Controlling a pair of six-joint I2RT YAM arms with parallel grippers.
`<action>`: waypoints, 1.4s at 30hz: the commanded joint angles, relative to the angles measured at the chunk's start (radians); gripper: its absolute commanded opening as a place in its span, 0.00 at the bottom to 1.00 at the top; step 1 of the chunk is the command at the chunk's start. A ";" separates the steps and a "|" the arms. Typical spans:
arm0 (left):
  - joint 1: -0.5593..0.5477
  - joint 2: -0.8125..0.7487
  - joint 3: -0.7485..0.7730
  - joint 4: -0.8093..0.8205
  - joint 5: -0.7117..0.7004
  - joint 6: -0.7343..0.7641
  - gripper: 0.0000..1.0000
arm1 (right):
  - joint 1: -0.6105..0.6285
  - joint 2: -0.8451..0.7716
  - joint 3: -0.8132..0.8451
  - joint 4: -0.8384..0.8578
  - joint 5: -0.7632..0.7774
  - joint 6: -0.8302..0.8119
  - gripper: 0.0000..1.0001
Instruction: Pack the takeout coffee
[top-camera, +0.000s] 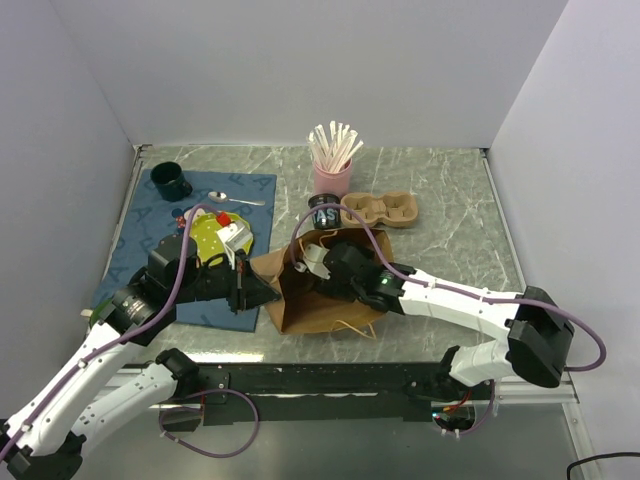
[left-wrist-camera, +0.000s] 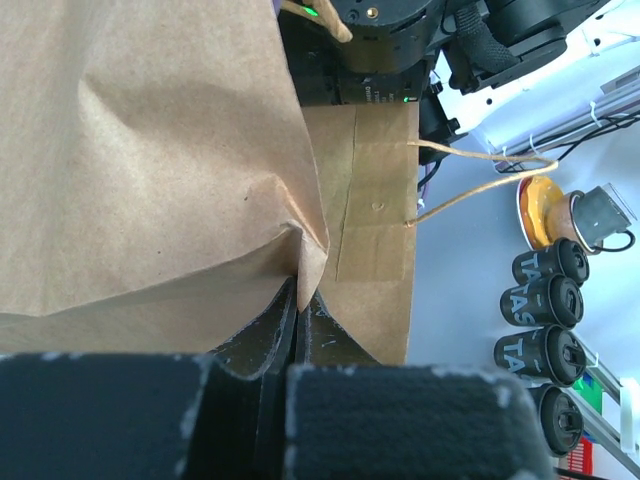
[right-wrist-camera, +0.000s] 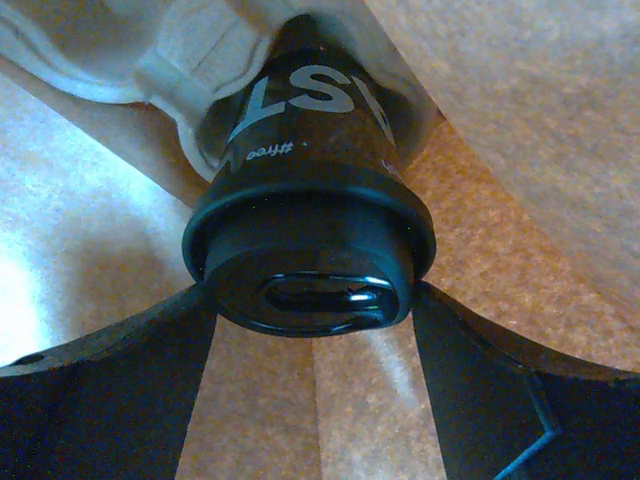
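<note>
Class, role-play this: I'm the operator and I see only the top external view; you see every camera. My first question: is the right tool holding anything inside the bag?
Observer: Yes. The right tool grips a black cup by its top.
Operator: Is the cup bare?
Observer: No, its lower end sits in a pale carrier.
Operator: And the left tool?
Observer: The left tool is shut on a fold of the bag.

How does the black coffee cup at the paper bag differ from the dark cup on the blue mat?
The coffee cup wears a black lid and white lettering; the dark cup on the blue mat is open-topped and plain. The coffee cup sits between the right hand's fingers against the paper bag; the dark cup stands alone, untouched. Both are dark.
</note>
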 joint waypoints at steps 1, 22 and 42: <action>-0.012 -0.022 0.007 0.006 0.074 -0.021 0.01 | -0.020 0.033 0.065 -0.007 0.034 0.018 0.85; -0.012 0.002 0.019 -0.019 0.054 0.028 0.01 | -0.018 -0.062 0.077 -0.071 0.041 0.017 1.00; -0.012 0.044 0.065 0.017 0.059 -0.015 0.01 | -0.018 -0.181 0.101 -0.237 0.059 0.081 1.00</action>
